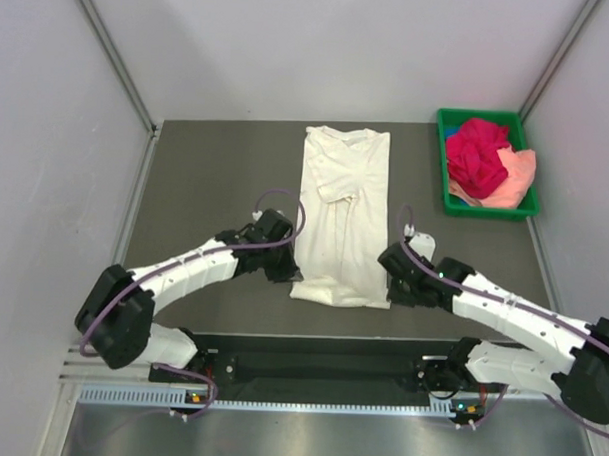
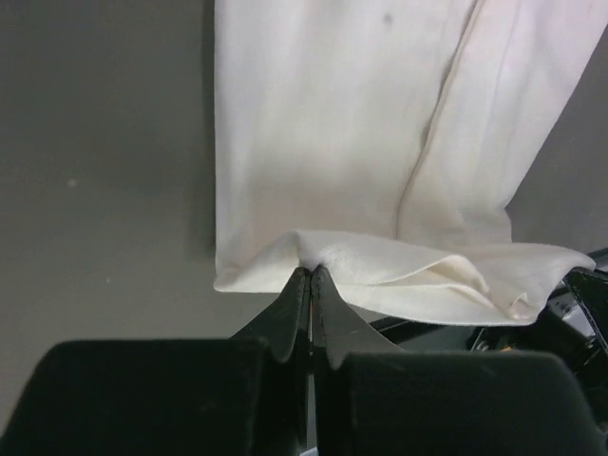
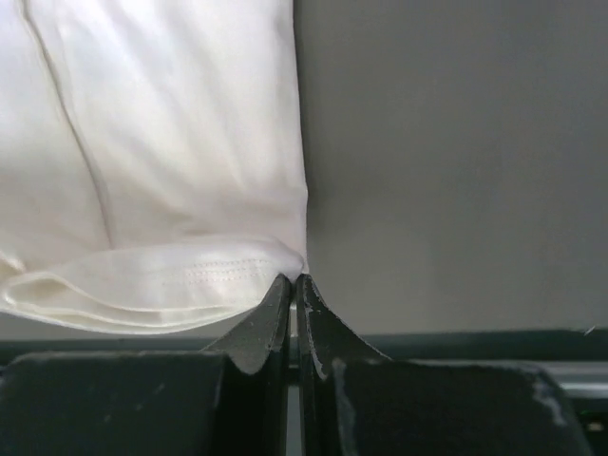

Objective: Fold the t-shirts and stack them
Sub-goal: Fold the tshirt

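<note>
The cream-white t-shirt [image 1: 343, 209] lies lengthwise in the middle of the dark table, sides folded in to a narrow strip, collar at the far end. My left gripper [image 1: 288, 270] is shut on its near left hem corner [image 2: 285, 256]. My right gripper [image 1: 391, 274] is shut on its near right hem corner [image 3: 275, 256]. Both corners are lifted slightly, so the hem curls up off the table. The magenta-red t-shirt [image 1: 477, 154] and the peach-pink t-shirt [image 1: 516, 175] lie crumpled in the green tray.
The green plastic tray [image 1: 443, 163] stands at the far right corner of the table. Grey walls enclose the table on the left, back and right. The table's near edge and a black rail run just in front of the hem [image 3: 475, 342].
</note>
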Controlling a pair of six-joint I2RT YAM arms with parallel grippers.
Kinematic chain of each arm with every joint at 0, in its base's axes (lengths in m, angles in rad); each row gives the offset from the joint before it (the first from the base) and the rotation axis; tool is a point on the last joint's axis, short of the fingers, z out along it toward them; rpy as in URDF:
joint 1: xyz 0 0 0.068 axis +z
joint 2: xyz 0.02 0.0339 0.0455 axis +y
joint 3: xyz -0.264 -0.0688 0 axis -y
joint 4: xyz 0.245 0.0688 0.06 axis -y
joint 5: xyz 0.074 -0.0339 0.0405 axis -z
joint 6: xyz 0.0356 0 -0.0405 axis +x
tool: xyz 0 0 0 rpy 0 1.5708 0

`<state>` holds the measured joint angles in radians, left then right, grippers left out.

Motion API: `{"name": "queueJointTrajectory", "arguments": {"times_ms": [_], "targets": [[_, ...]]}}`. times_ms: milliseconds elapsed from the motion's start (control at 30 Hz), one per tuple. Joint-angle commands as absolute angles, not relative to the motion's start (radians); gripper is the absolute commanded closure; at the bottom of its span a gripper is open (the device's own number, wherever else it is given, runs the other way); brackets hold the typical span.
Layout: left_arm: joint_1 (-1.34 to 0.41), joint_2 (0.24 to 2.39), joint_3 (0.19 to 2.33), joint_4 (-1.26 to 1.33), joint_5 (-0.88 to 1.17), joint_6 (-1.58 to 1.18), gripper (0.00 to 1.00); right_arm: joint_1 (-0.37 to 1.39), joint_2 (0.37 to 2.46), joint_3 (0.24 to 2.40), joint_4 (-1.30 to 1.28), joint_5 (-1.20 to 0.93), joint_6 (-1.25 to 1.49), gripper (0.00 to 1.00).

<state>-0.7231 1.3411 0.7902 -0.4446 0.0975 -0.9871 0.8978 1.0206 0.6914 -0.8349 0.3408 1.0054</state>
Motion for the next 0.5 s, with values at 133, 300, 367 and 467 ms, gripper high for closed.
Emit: {"name": "queueJointTrajectory", "arguments": {"times_ms": [133, 300, 367, 467], "targets": [[-0.519, 1.572, 1.067, -0.443, 0.178, -0.816, 1.00, 0.675, 1.267, 0.922, -0.667, 0.336, 0.582, 1.00], [-0.440, 1.747, 1.267, -0.491, 0.195, -0.756, 1.00, 0.575, 1.465, 1.084, -0.632, 0.316, 0.471, 1.00], [-0.404, 1.827, 1.354, -0.500, 0.236, -0.753, 1.00, 0.558, 1.537, 1.136, -0.632, 0.318, 0.431, 1.00], [-0.381, 1.894, 1.442, -0.505, 0.255, -0.753, 1.00, 0.526, 1.612, 1.241, -0.641, 0.305, 0.387, 1.00]]}}
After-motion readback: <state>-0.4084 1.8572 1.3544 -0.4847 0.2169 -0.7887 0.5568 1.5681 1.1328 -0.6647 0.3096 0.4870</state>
